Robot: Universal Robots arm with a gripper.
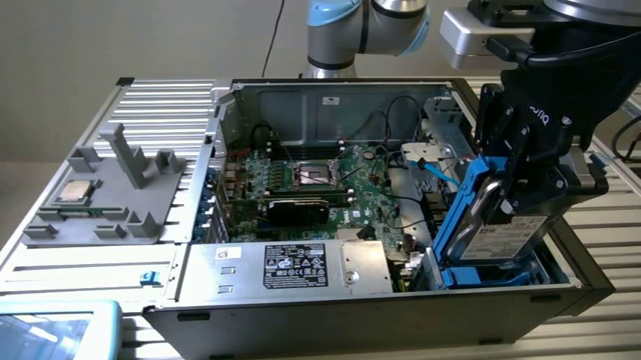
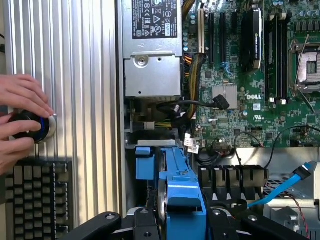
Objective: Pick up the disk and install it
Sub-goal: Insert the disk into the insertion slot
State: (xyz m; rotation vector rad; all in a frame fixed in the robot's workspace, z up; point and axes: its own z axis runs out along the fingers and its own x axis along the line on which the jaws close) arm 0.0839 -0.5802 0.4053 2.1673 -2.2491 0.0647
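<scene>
The disk [image 1: 511, 238] is held by the gripper [image 1: 516, 199] at the lower right of the exterior view. It stands on edge and is tilted, with its lower end at the blue drive bay [image 1: 491, 276] of the open computer case [image 1: 331, 311]. The gripper is closed on the upper part of the disk. The fingertips are hidden behind its black body, and it cannot be told how far the disk sits in the bay. The blue carrier [image 1: 463, 206] runs along the side of the disk toward the exterior view's left. A white label is printed on the face of the disk, but its writing is too small to be read. A few white letters on the gripper body are not legible either.

In the wrist view the disk is seen edge-on and is mostly covered by the carrier. The word "DELL" can be read in white on the circuit board [image 2: 235, 75]. The power supply box [image 2: 152, 60] carries a black label [image 2: 155, 17] that is cut off by the frame, and its white marks cannot be read. A person's hand [image 2: 20, 95], also cut off, is placed on a round black knob [image 2: 32, 126] with a blue ring, near a keyboard [image 2: 35, 195] whose key letters cannot be made out. At the exterior view's left, a small square chip [image 1: 75, 193] lies on a grey tray [image 1: 100, 217].
</scene>
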